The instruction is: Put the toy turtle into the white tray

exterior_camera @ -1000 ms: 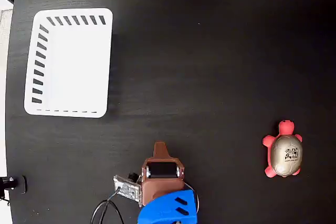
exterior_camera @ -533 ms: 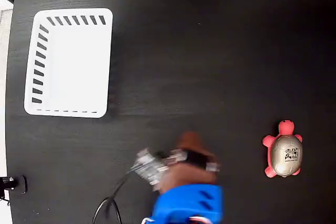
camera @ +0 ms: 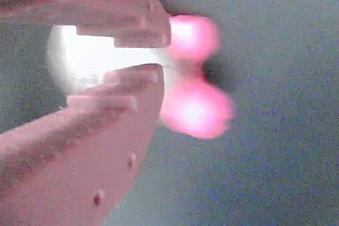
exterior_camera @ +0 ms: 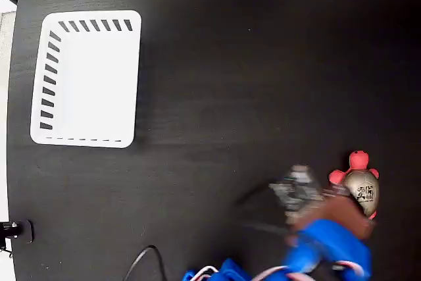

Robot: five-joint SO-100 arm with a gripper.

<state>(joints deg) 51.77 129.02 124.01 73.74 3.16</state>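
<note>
we are reaching over the toy turtle (exterior_camera: pixel 360 185) at the table's (exterior_camera: pixel 230 64) lower right, our gripper (camera: pixel 139 56) slightly parted above its shell, grasping nothing yet. next we are needing to lower, clench, then carry it to the white tray (exterior_camera: pixel 85 136) far left.

Setting appears to be a robot test bench or lab station. Evidence in the fixed view: a plain matte black tabletop (exterior_camera: pixel 230 64) filmed from directly overhead, loose cables (exterior_camera: pixel 141 261) trailing at its lower edge, and a small black clamp (exterior_camera: pixel 12 230) at the left border.
</note>
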